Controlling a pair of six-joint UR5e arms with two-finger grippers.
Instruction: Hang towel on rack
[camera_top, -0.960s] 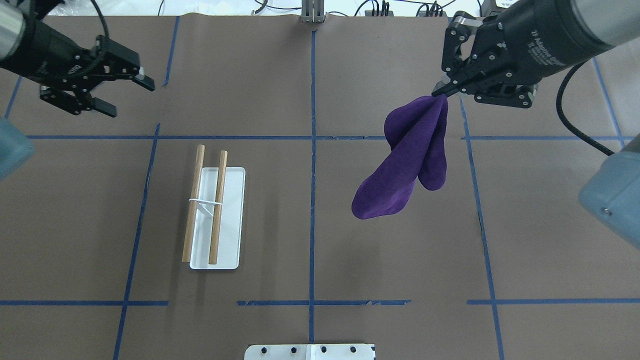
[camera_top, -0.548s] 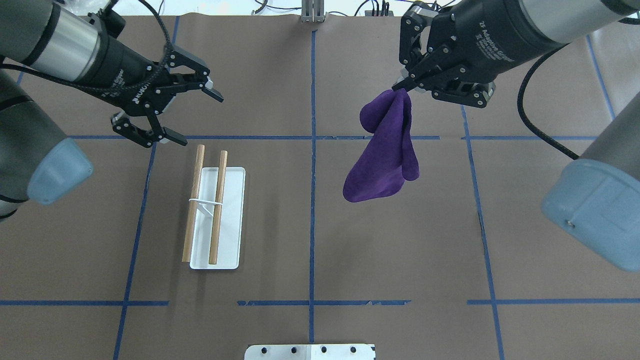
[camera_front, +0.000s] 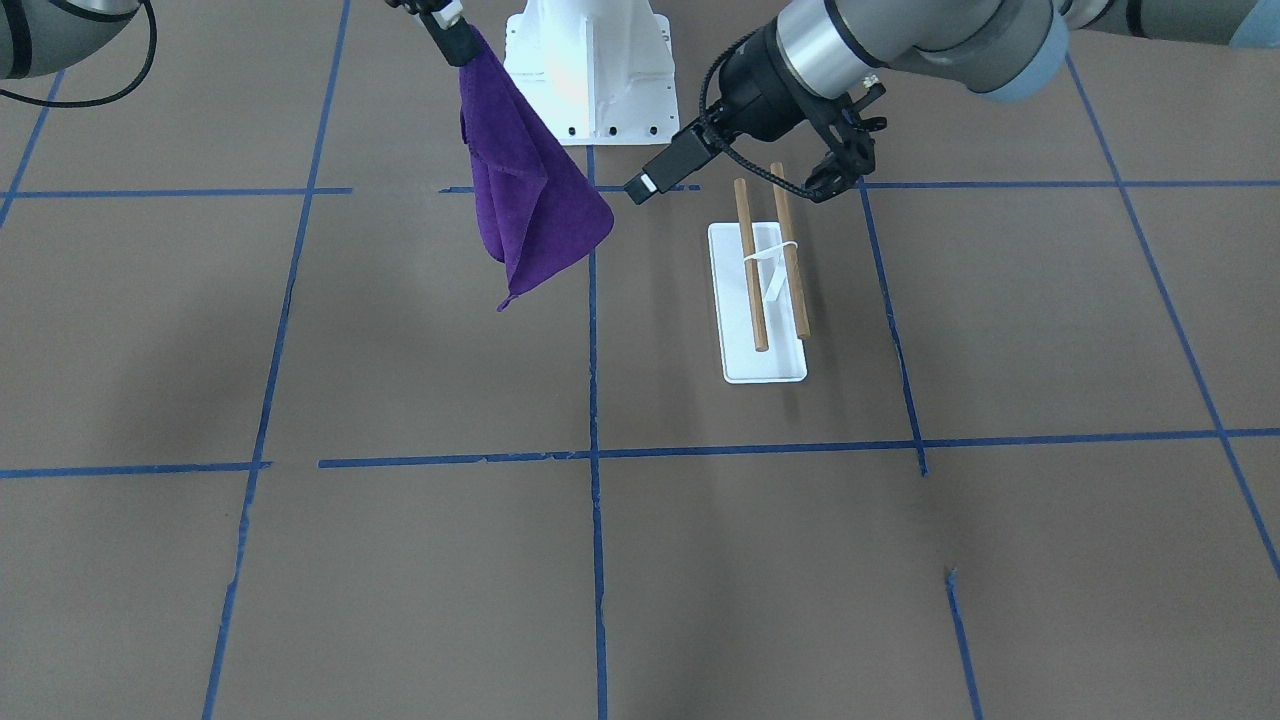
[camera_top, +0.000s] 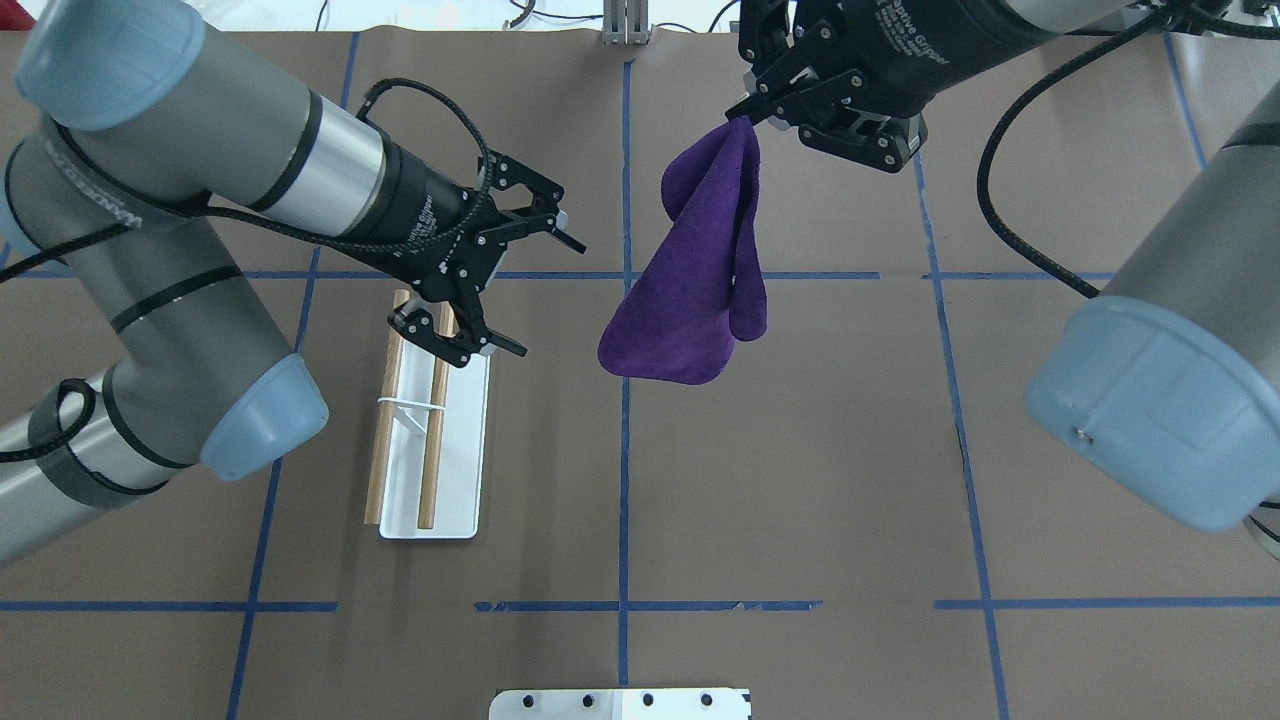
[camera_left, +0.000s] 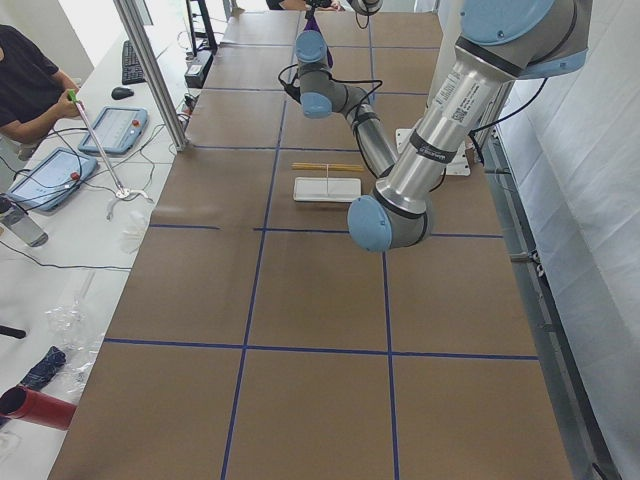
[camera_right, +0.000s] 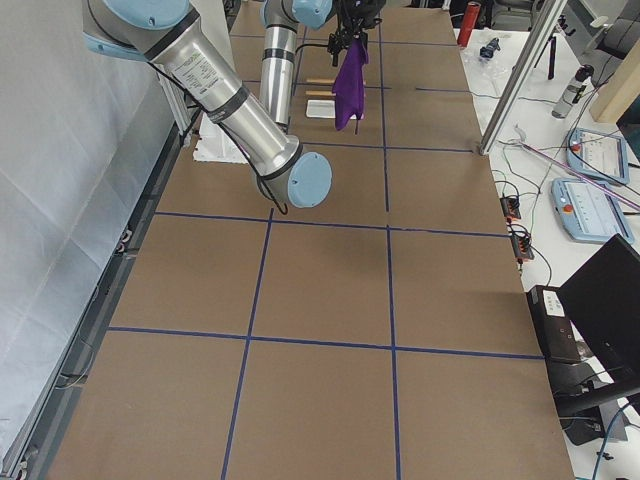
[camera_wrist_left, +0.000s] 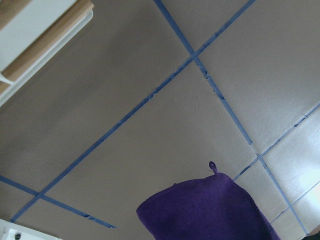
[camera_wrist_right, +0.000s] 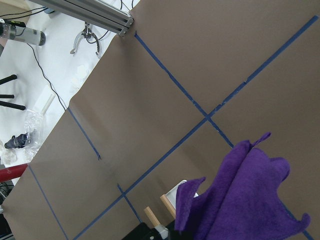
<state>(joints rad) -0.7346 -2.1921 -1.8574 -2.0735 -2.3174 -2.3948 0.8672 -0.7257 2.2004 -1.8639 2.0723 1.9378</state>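
The right gripper (camera_top: 745, 108) reaches in high, pinched shut on one corner of the towel (camera_top: 690, 300), which hangs free over the table's middle. The left gripper (camera_top: 545, 297), spread wide, hovers above the far end of the rack (camera_top: 462, 470) and hides its rod tips in the overhead view.

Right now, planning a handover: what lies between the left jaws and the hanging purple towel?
Nothing; overhead, only blue-taped brown table paper shows before the soft purple towel.
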